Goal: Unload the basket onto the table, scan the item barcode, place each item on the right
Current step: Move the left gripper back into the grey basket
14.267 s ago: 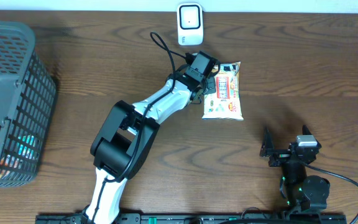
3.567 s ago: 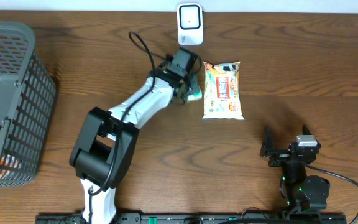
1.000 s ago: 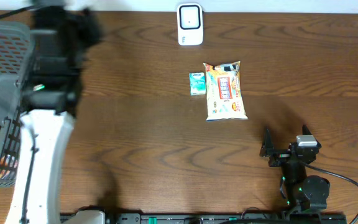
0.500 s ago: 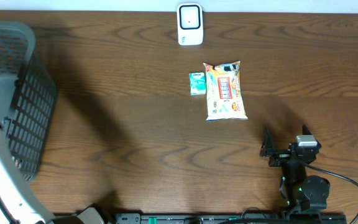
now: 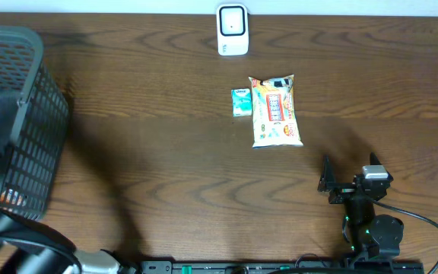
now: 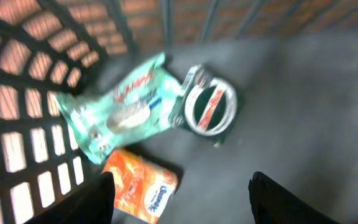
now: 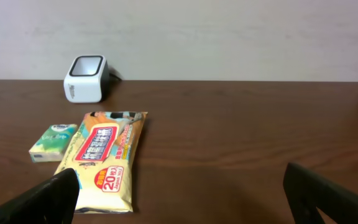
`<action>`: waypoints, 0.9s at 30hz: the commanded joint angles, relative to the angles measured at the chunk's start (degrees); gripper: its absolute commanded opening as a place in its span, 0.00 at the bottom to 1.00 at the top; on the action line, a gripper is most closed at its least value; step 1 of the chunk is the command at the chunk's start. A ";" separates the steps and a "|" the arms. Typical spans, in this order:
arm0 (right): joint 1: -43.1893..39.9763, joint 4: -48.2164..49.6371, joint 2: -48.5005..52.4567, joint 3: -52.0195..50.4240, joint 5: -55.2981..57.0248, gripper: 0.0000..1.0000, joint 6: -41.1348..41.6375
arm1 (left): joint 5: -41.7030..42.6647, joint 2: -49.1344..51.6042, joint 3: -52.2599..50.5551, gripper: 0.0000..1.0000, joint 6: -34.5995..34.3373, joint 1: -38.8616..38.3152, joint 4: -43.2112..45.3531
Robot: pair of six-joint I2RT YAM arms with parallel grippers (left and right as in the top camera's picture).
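Basket (image 5: 42,129) holds green pouch (image 6: 122,107), orange pack (image 6: 140,188), tin (image 6: 211,109).

Basket wall (image 6: 23,118) is standing close beside the left gripper (image 6: 182,199); mint pouch (image 6: 120,109), round tin (image 6: 210,107) and orange pack (image 6: 140,186) are crowding the floor ahead; bare grey floor is lying open beyond the tin.

Yellow pack (image 5: 275,111) flat near white scanner (image 5: 233,29)
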 commanded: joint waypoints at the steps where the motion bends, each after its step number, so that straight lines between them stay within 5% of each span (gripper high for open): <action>1: 0.24 -0.20 -0.31 -0.20 0.48 0.99 -0.59 | 1.90 2.78 0.46 0.68 0.11 0.31 -1.49; 4: 0.24 -0.20 -0.31 -0.20 0.48 0.99 -0.61 | 1.46 5.03 0.46 0.67 -2.40 0.26 -3.43; 7: 0.24 -0.20 -0.31 -0.20 0.48 0.99 -0.59 | -2.84 6.56 0.46 0.68 -11.85 0.26 -6.43; 10: 0.24 -0.20 -0.31 -0.20 0.48 0.99 -0.59 | -6.40 7.58 0.31 0.77 -19.17 0.26 -8.70; 27: 0.24 -0.20 -0.31 -0.20 0.48 0.99 -0.59 | -7.17 7.58 -8.48 0.81 -27.93 0.26 -0.09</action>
